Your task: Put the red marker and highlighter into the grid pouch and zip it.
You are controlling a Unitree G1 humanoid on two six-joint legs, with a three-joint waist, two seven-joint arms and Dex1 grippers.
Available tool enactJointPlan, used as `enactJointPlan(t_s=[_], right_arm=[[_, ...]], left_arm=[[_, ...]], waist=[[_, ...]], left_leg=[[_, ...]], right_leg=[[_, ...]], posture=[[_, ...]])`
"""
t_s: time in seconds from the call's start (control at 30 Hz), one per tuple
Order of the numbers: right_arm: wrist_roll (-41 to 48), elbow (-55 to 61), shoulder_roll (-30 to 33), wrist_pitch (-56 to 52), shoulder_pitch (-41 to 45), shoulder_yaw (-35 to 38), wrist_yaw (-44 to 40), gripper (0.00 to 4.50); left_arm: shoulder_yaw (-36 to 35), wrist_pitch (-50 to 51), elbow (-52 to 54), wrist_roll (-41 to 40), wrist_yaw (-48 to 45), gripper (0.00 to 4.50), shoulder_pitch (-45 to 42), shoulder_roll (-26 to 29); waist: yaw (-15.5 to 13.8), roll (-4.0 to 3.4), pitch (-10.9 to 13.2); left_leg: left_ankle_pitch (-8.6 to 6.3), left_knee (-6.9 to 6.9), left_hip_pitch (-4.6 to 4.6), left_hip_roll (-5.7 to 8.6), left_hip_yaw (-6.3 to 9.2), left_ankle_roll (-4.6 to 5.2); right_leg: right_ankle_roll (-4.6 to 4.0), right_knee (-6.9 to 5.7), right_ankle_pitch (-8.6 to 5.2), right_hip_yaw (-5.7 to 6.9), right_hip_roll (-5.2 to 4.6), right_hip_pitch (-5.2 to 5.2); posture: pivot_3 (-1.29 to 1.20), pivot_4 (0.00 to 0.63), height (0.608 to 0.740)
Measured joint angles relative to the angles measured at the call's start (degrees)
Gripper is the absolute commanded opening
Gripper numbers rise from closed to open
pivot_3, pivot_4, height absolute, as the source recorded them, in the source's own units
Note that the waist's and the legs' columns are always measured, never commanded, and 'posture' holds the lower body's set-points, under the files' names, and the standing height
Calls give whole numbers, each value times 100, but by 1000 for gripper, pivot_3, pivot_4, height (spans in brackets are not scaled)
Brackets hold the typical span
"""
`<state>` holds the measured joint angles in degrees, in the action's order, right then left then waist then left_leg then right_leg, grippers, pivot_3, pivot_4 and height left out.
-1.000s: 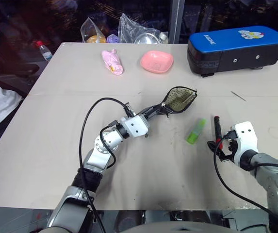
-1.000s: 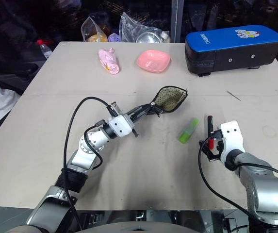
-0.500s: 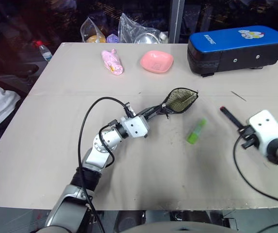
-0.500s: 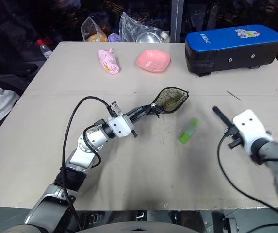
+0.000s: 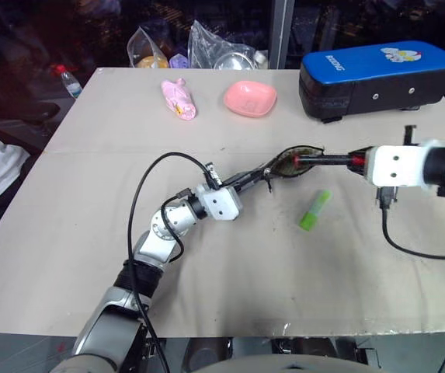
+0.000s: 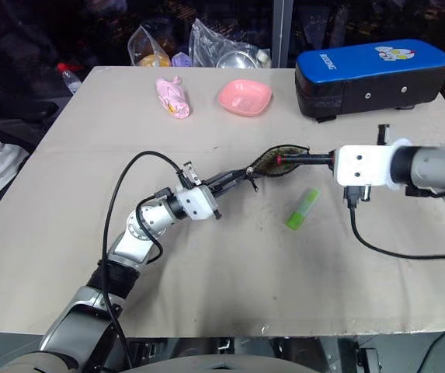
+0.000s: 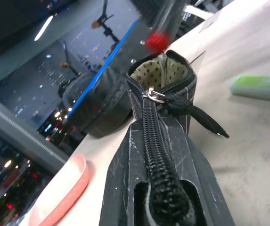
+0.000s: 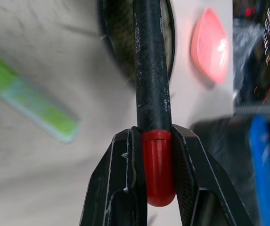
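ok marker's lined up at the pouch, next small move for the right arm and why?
Probably ease the right pincer forward: the red marker it grips has its tip at the grid pouch mouth, which the left pincer holds open by the zipper edge.

The right gripper [image 8: 156,155] has its two black fingers [image 8: 118,179] pressed on the red end of the red marker [image 8: 151,75], and the marker's black part runs straight up the middle of the frame. The marker's far end lies over the dark open mouth of the grid pouch [image 8: 110,42] at the top. The highlighter [image 8: 28,101] lies on the pale worktop [image 8: 40,188] at the left of the frame, and a pink bowl [image 8: 211,44] sits at the upper right.
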<state>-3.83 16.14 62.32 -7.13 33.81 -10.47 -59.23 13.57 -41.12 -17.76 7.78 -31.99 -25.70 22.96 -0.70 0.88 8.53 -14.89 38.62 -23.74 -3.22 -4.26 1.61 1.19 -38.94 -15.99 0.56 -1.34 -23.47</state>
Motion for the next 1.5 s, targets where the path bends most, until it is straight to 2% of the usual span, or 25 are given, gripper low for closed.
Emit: enactJointPlan(t_s=[0.2, 0.43, 0.47, 0.5, 0.57, 0.63, 0.67, 0.73, 0.83, 1.0, 1.13, 1.23, 1.3, 1.37, 1.5], right_arm=[[-717, -1006, -720, 1206, 713, -908, -300, 218], [-1090, -1592, -1510, 1752, 1230, -1105, -325, 218], [-1154, -1661, -1657, 1814, 1244, -1107, -272, 1345], [-1153, -1666, -1688, 1853, 1244, -1124, -267, 1540], [-1167, -1668, -1876, 1959, 1243, -1168, -234, 2410], [-1165, -1668, -1918, 1983, 1237, -1167, -221, 3384], [-1144, -1664, -1908, 1938, 1222, -1111, -211, 4191], [-1119, -1655, -1888, 1875, 1215, -1082, -213, 4191], [-627, -1345, -1794, 1280, 1009, -710, -362, 4191], [487, -626, -1523, -208, 802, 280, -565, 4191], [1548, -71, -1202, -1708, 150, 1042, -703, 4191], [2014, 166, -999, -2276, -444, 1288, -807, 4191], [2112, 181, -882, -2410, -900, 1297, -904, 4191], [1934, -11, -707, -2180, -1337, 1008, -1027, 4191], [1389, -740, -730, -1085, -1263, 417, -1242, 4191]], left_arm=[[55, -26, 150, 5, -49, 0, 1, -6], [50, 165, 362, -12, -79, 0, 19, -60], [43, 208, 367, -39, -77, 0, 34, -87], [43, 209, 369, -51, -77, 0, 34, -90], [55, 231, 420, -78, -80, 0, 36, -156], [51, 309, 506, -124, -69, 0, 48, -221], [39, 360, 520, -144, -65, 0, 58, -224], [39, 416, 520, -158, -63, 0, 65, -232], [18, 537, 520, -268, -39, 0, 65, -311], [-22, 627, 512, -357, -36, 0, 80, -330], [-91, 762, 458, -482, -32, 0, 103, -371], [-176, 798, 420, -538, -33, 0, 91, -385], [-198, 803, 366, -572, -35, 0, 87, -379], [-210, 813, 312, -572, -49, 0, 87, -373], [-223, 812, 292, -573, -71, 0, 78, -371]], waist=[[-4, -3, 2], [0, -5, 2], [-2, -5, 2], [-3, -5, 2], [-6, -5, 2], [-19, -6, 2], [-18, -6, 2], [-12, -6, 2], [-18, -6, 2], [-14, -6, 2], [-18, -6, 2], [-15, -5, 1], [-17, -4, 0], [-12, -5, 0], [35, -6, 0]], left_leg=[[7, -1, -3, -4, -7, -12], [8, 1, 0, -7, -11, -13], [8, 1, 1, -7, -10, -13], [8, 1, -1, -7, -10, -13], [8, 2, -2, -7, -9, -13], [8, 2, -3, -7, -7, -13], [8, 3, -3, -5, -10, -13], [8, 3, -2, -5, -11, -13], [8, 4, -4, -5, -6, -13], [7, 4, -3, -6, 0, -13], [5, 4, -3, -5, 4, -9], [-3, 3, -2, -4, 5, 6], [-5, 4, -2, -2, 8, 9], [-5, 5, -2, 2, 5, 10], [-6, 11, 6, 6, -5, 11]], right_leg=[[0, -2, 0, 4, -4, -5], [-1, -10, 1, 5, -4, -5], [-1, -10, 1, 6, -5, -5], [-1, -10, 1, 6, -5, -5], [0, -10, 1, 6, -10, -5], [0, -10, 1, 11, -17, -5], [0, -11, 1, 10, -21, -5], [0, -11, 1, 10, -21, -5], [1, -14, 2, 12, -23, -5], [0, -16, 2, 10, -26, -3], [0, -16, 2, 7, -35, 0], [0, -17, 2, 7, -34, 1], [0, -15, 2, 9, -32, 3], [1, -16, 2, 6, -31, 2], [5, -17, 4, 5, -10, 2]], posture=[[0, 150, 738], [0, 150, 738], [0, 150, 738], [0, 150, 738], [0, 150, 738], [0, 150, 738], [0, 150, 738], [0, 150, 738], [0, 150, 738], [0, 150, 738], [0, 150, 738], [0, 150, 738], [0, 150, 738], [0, 150, 738], [0, 150, 738]])
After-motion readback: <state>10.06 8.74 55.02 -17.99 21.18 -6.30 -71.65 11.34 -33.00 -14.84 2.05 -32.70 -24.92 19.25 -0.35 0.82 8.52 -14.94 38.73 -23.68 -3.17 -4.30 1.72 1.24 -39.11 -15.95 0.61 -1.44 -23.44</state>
